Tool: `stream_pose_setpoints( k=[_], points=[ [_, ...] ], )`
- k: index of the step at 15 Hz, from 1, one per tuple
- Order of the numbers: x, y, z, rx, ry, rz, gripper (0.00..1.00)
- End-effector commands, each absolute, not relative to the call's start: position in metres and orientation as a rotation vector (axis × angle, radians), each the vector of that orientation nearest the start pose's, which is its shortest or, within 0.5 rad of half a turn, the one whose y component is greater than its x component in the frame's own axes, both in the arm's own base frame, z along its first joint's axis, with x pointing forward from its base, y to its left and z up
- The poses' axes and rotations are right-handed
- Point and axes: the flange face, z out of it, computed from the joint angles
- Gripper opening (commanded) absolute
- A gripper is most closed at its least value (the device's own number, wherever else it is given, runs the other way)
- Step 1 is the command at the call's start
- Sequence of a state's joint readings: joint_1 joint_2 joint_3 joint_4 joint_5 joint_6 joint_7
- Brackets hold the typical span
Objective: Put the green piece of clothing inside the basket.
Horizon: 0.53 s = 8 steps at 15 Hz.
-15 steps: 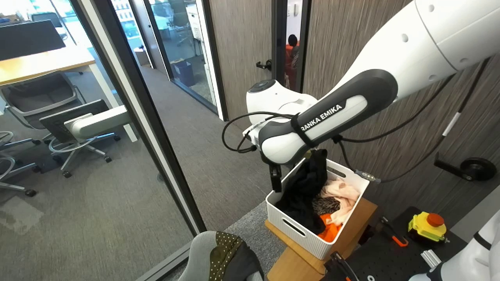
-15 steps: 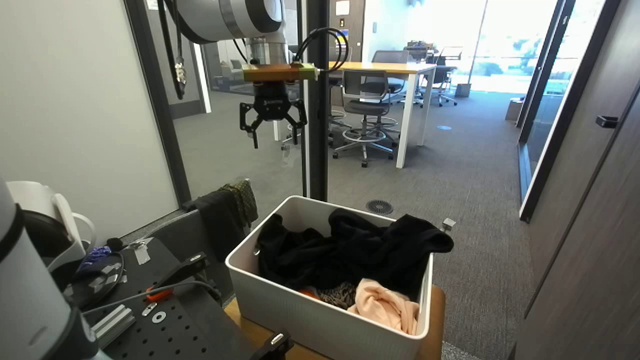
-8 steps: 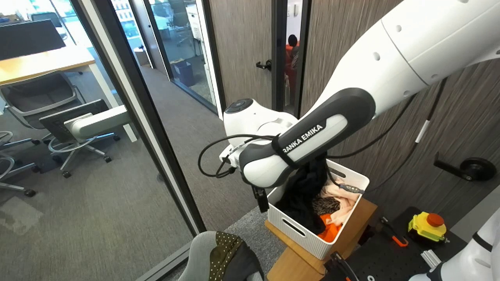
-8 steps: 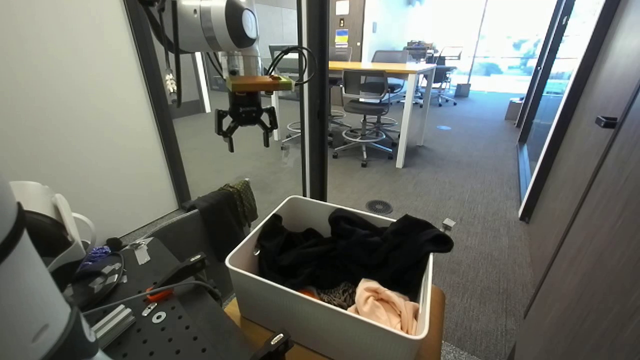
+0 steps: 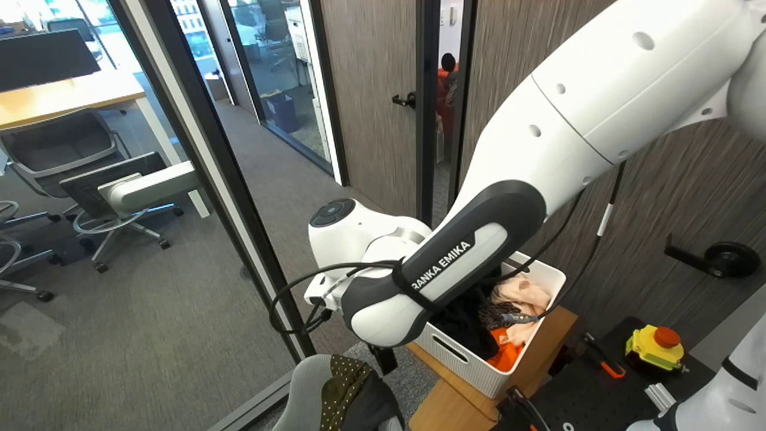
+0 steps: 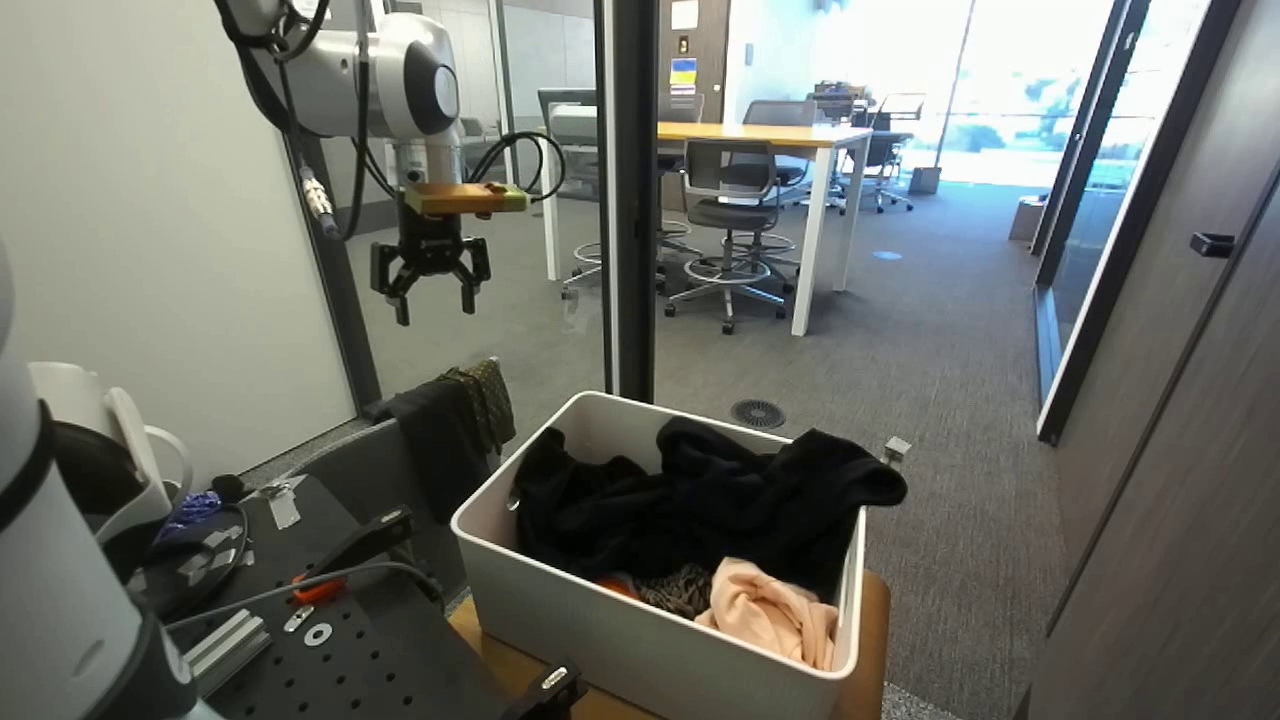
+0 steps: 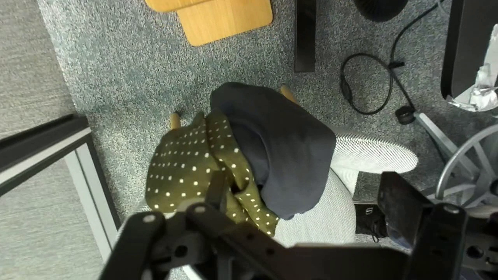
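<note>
The green piece of clothing (image 7: 179,167), olive with white dots, hangs over the top of a grey chair back. It also shows in both exterior views (image 5: 342,383) (image 6: 492,395). A dark grey cloth (image 7: 290,151) hangs right beside it, touching it. The white basket (image 6: 640,640) stands on a wooden stool and holds a black garment, a patterned cloth, and peach and orange cloths; it also shows at its front wall (image 5: 464,366). My gripper (image 6: 436,312) is open and empty above the chair back. In the wrist view its open fingers (image 7: 305,188) are above the cloths, the left finger over the green one.
The grey chair (image 7: 319,229) stands between a glass partition frame (image 5: 251,239) and the wooden stool (image 5: 443,413). A black perforated table (image 6: 330,640) with clamps and tools is near the robot base. The black garment (image 6: 740,490) hangs over the basket's rim.
My gripper has moved away from above the basket's edge and downward, to above the chair back. It has stayed open. The cloths and basket have not moved.
</note>
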State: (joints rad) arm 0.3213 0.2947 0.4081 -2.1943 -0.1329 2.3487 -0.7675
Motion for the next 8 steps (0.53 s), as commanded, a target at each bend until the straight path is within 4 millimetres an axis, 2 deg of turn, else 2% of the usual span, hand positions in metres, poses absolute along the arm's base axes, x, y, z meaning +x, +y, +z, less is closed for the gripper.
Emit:
stream_pose_setpoints(
  k=[1, 8],
  points=[
    [0.404, 0.389, 0.237, 2.173, 2.345, -0.126, 1.0],
    [0.403, 0.424, 0.202, 2.144, 2.451, -0.083, 1.0]
  ],
)
